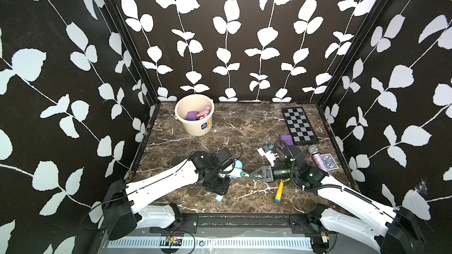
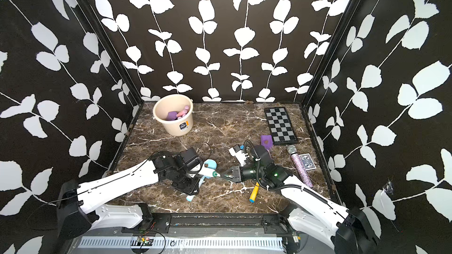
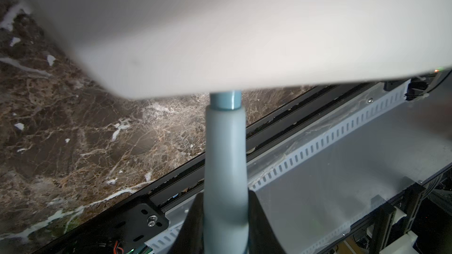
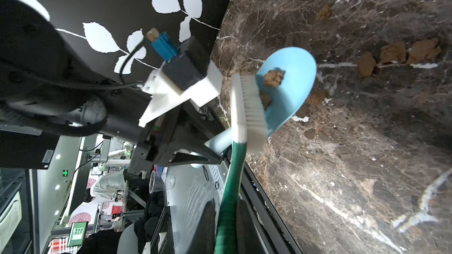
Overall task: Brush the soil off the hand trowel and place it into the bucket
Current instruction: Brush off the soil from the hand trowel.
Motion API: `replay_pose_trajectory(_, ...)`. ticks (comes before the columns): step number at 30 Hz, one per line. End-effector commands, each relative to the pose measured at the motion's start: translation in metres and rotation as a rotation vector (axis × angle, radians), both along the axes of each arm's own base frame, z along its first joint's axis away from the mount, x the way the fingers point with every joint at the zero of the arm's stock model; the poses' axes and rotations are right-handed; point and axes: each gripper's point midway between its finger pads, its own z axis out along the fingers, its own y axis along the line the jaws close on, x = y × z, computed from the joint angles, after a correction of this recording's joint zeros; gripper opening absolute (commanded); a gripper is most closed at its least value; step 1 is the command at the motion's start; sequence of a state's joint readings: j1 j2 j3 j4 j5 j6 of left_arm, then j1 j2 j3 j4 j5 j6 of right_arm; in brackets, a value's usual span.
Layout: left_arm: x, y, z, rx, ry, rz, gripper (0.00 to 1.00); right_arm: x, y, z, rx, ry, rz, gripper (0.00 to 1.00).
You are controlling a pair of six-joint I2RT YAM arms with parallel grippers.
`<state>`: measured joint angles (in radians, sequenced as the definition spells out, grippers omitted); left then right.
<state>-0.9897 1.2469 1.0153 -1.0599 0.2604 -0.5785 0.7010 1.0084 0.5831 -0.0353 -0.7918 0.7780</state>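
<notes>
Brown marble tabletop [image 1: 232, 128] between leaf-papered walls. Far left: cream bucket [image 1: 193, 128] holding purple trowel [image 1: 191, 116] and pink tool [image 1: 203, 113]. Near centre: left gripper [image 3: 226, 216] clamped on light-blue hand trowel [image 4: 293, 94], soil [image 4: 274, 78] on blade. Right gripper [image 4: 227, 223] gripping green-handled brush [image 4: 249, 108], bristles on blade. Rightward: yellow-handled tool [image 1: 279, 191], chessboard [image 1: 299, 125], glitter microphone [image 1: 319, 158].

Bright, even light from overhead.
Left wrist view: white brush head [image 3: 244, 32] blurs out up close; marble tabletop [image 3: 73, 118] catches glare.

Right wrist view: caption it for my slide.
Green-handled brush, bristles against soil clumps on the light-blue trowel.
</notes>
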Motion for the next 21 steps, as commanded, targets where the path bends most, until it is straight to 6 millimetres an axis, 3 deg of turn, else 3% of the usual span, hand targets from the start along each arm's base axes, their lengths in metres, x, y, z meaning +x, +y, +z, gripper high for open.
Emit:
replay_pose_trajectory(1, 0.003, -0.005, 0.007, -0.055, -0.013, -0.032, 0.00, 0.030, -0.004, -0.005, -0.084, -0.062, -0.141, 0.00)
replay_pose_trajectory(7, 0.004, 0.011, 0.002, 0.034, -0.009, -0.018, 0.00, 0.042, -0.018, -0.023, -0.185, -0.057, -0.248, 0.00)
replay_pose_trajectory(11, 0.002, 0.006, 0.004, 0.010, 0.009, -0.032, 0.00, 0.046, -0.025, -0.018, -0.184, -0.087, -0.289, 0.00)
replay_pose_trajectory(21, -0.006, 0.019, -0.014, 0.081, 0.055, -0.018, 0.00, 0.049, -0.033, -0.010, -0.204, -0.145, -0.316, 0.00)
